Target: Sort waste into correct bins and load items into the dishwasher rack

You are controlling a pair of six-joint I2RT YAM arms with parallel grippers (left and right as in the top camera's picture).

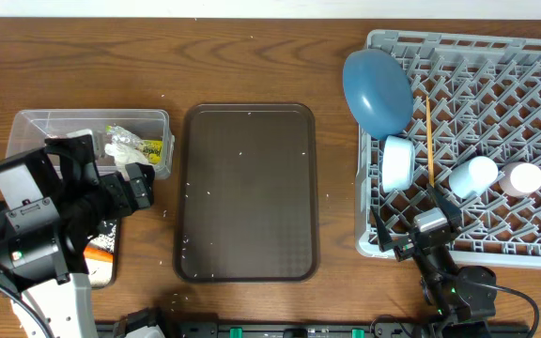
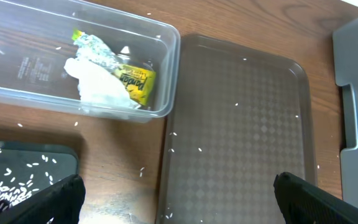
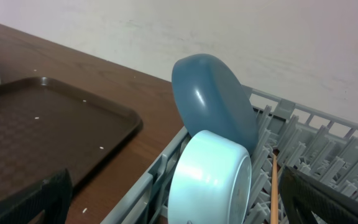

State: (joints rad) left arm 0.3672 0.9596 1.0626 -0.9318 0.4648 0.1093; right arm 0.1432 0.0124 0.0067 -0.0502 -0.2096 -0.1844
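the loose white rice grains (image 2: 236, 104) seem to be the only waste not yet sorted. a few lie scattered on the large dark brown serving tray (image 1: 252, 235), and some lie on the wooden surface (image 1: 252, 56) just beside its left edge. each grain is small but shows a long axis. many more grains lie already in the shallow black rectangular tray (image 2: 61, 155) at the near left, together with the orange carrot (image 1: 97, 252). the clear rectangular plastic tub (image 2: 166, 74), far left, holds the crumpled white tissue (image 2: 101, 87) and the yellow-green wrapper (image 2: 135, 81).

the left tool (image 2: 179, 180) hangs to the left of the serving tray with its fingers spread wide and nothing between them. the scattered grains lie below it and to its right, so i judge the left arm is much nearer to them.

the right tool (image 3: 174, 177) is also spread and empty, at the near left corner of the large square grey plastic rack (image 1: 533, 84), well apart from the grains. in the rack stand the large round blue plate (image 1: 376, 89), the small white bowl (image 1: 397, 161) leaning on it, the thin wooden chopsticks (image 1: 429, 141), the light blue cup (image 1: 472, 176) and the pink cup (image 1: 522, 178), so the loading looks complete.
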